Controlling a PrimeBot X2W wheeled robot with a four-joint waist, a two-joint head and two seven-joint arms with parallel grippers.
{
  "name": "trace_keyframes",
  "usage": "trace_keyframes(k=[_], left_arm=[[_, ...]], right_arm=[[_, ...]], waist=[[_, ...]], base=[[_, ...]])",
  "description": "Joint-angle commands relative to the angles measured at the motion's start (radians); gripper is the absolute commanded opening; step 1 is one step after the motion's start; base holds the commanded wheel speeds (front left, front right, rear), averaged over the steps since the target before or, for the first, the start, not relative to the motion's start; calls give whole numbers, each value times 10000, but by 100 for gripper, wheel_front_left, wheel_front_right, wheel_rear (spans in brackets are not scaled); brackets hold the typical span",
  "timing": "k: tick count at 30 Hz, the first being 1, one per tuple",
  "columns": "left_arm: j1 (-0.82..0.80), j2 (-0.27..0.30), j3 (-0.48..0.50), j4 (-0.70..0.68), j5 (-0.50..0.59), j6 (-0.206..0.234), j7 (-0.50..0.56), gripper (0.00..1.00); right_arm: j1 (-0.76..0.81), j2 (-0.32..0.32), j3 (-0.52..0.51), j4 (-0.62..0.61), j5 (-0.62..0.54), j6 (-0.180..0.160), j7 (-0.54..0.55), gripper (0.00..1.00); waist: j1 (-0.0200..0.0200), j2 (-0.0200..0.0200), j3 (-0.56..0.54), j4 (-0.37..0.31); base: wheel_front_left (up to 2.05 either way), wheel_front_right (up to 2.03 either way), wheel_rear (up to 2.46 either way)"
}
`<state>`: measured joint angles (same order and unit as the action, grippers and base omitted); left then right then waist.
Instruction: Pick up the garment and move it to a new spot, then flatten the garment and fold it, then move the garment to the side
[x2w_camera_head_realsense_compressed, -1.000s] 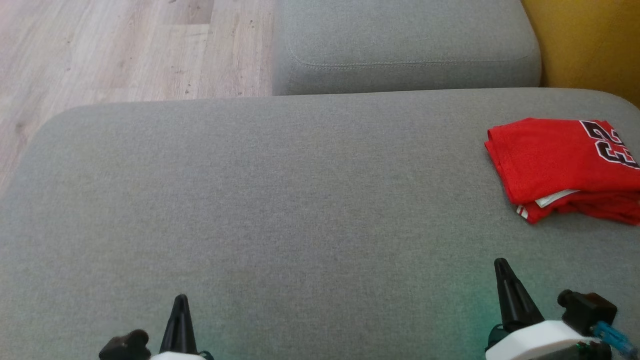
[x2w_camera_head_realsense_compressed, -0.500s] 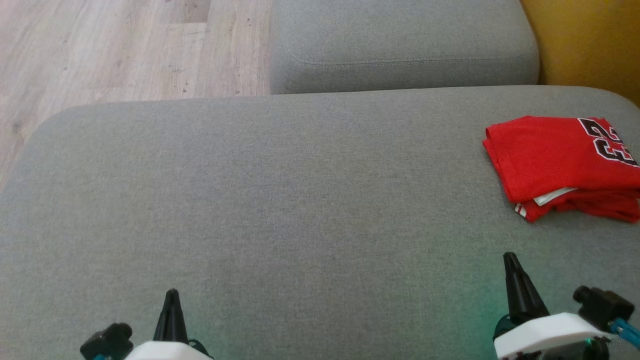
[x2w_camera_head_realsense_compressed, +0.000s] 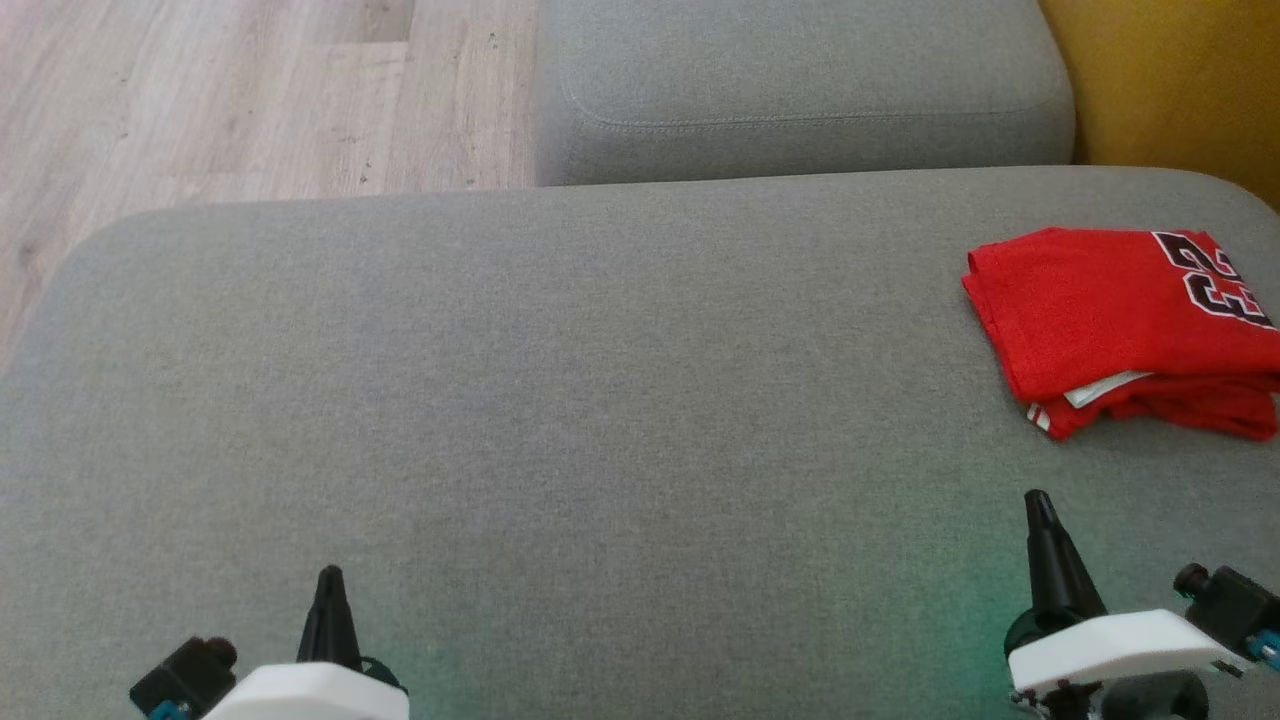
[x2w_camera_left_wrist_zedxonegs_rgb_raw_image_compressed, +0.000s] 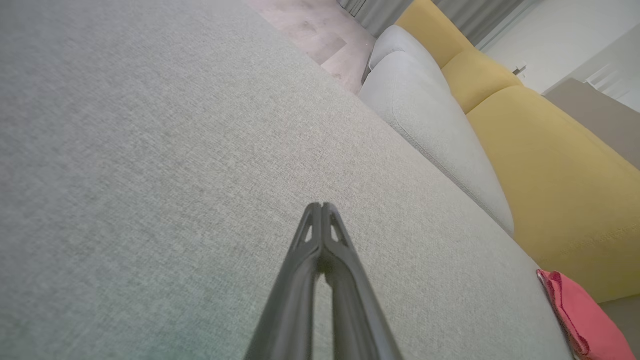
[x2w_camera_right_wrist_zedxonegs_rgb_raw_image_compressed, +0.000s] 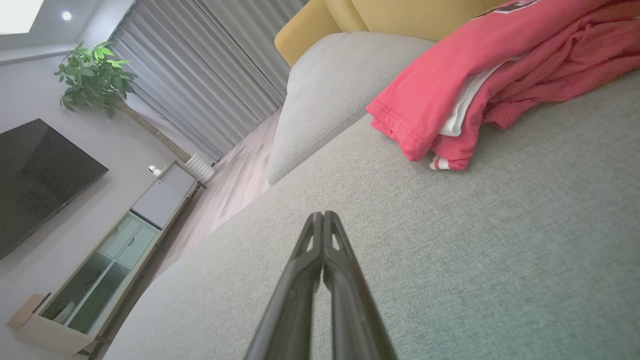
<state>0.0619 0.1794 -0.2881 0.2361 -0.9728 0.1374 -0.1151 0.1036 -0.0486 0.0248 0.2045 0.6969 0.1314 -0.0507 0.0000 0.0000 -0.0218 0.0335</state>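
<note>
Wood floor (x2w_camera_head_realsense_compressed: 200, 100) at far left. Left gripper (x2w_camera_head_realsense_compressed: 328, 580) low left over the big grey seat cushion (x2w_camera_head_realsense_compressed: 600, 380), fingers pressed together, holding nothing. Second grey cushion (x2w_camera_head_realsense_compressed: 800, 90) behind it, yellow sofa back (x2w_camera_head_realsense_compressed: 1170, 80) at far right. Folded red garment (x2w_camera_head_realsense_compressed: 1100, 310) lies at the big cushion's right edge, number print up. Right gripper (x2w_camera_head_realsense_compressed: 1038, 505) near it, apart, fingers closed, empty. Right wrist view: TV (x2w_camera_right_wrist_zedxonegs_rgb_raw_image_compressed: 35, 175), potted plant (x2w_camera_right_wrist_zedxonegs_rgb_raw_image_compressed: 95, 75), grey curtains (x2w_camera_right_wrist_zedxonegs_rgb_raw_image_compressed: 210, 65), low cabinet (x2w_camera_right_wrist_zedxonegs_rgb_raw_image_compressed: 110, 250).

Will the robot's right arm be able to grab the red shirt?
Probably yes. The shirt lies ahead of the right gripper, with only bare cushion between them. The gripper is shut and must open first.
</note>
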Motion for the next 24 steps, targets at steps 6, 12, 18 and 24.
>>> trace_keyframes(k=[6, 12, 18, 24], left_arm=[[-627, -83, 574, -226, -639, -318, 198, 0], [-713, -173, 844, -202, -1117, -512, 359, 0], [-785, -249, 1071, -181, -1515, -673, 495, 0], [-872, -340, 1342, -156, -1989, -866, 657, 0]], right_arm=[[-613, -228, -59, -237, 960, -3, 137, 0], [-732, -242, -124, -187, 1664, -3, 226, 0], [-832, -251, -181, -146, 2249, -4, 301, 0], [-951, -261, -252, -96, 2945, -4, 394, 0]], waist=[[0, 0, 21, -28], [0, 0, 40, -53], [0, 0, 55, -74], [0, 0, 74, -99]], base=[[0, 0, 0], [0, 0, 0], [0, 0, 0], [0, 0, 0]])
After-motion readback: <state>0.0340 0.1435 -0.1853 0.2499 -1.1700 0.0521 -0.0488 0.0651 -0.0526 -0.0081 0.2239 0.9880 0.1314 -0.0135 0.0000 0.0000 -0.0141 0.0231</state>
